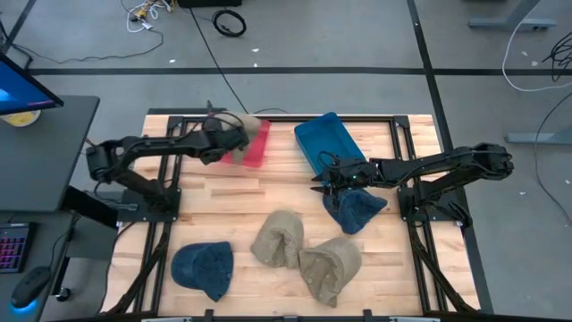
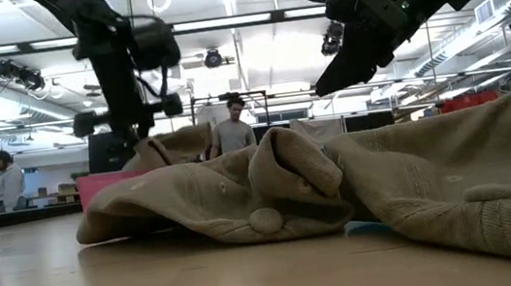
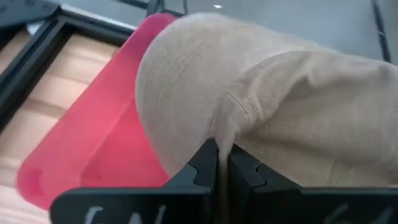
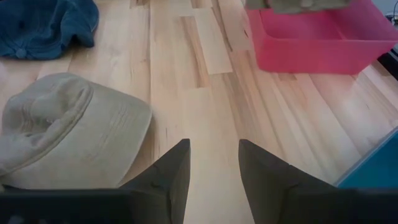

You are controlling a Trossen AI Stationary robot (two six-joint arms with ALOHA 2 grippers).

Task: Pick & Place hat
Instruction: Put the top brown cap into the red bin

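My left gripper [image 1: 234, 141] is shut on a tan hat [image 1: 239, 125] over the pink bin [image 1: 256, 148] at the table's far side. The hat also shows in the left wrist view [image 3: 261, 93] and in the low view [image 2: 175, 143], above the bin [image 2: 105, 186]. My right gripper [image 4: 211, 165] is open and empty above bare wood near the table's middle [image 1: 318, 182]. A blue hat [image 1: 359, 211] lies flat on the table under the right arm. Two more tan hats [image 1: 279, 238] [image 1: 329, 266] and another blue hat [image 1: 204, 268] lie on the near part of the table. My left gripper pinches a fold of the tan hat's cloth [image 3: 221, 146] between its two shut fingers [image 3: 202, 168]. It comes slanting down from the table's left. The hat is lifted clear of the table and bulges out beyond the fingertips over the pink bin [image 3: 93, 143].
A blue bin [image 1: 326, 139] stands at the far side, right of the pink bin; its corner shows in the right wrist view [image 4: 376, 168]. Black frame rails [image 1: 268, 116] edge the table. Bare wood [image 1: 241, 192] lies between the bins and the near hats. People stand in the room behind [image 2: 234, 126].
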